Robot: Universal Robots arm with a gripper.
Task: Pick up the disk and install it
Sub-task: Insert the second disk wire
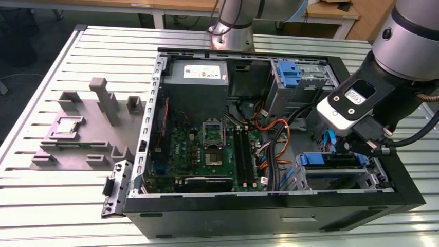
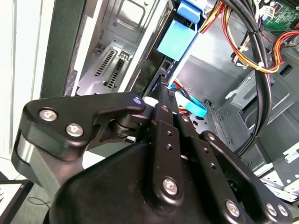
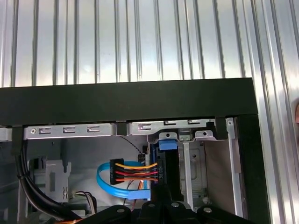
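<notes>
disk (image 3: 168, 161) sits edge-on right at the fingertips, a dark thin slab with its blue plastic bracket at the end away from the gripper (image 3: 163, 205). in the second wrist view the black fingers (image 2: 164, 135) are fully shut, leaving no gap. they are not pinching the disk's near edge.

the disk stands on its edge, not flat. its long axis runs straight away from the gripper, in line with the fingers, and the blue end points at the black case wall (image 3: 140, 100). it looks partly entered in the metal bay (image 3: 198, 172), just beside the gripper; i cannot tell how deep.

to do this step well, i judge the slab should stay square to the bay rails and be pushed along its own long axis, so the bracket does not bind. the blue ribbon cable (image 3: 110, 184) and the plug with orange and red wires (image 3: 135, 170) hang close alongside the disk and should not get trapped.

beyond the case wall lies the slatted metal table (image 3: 140, 37).
</notes>
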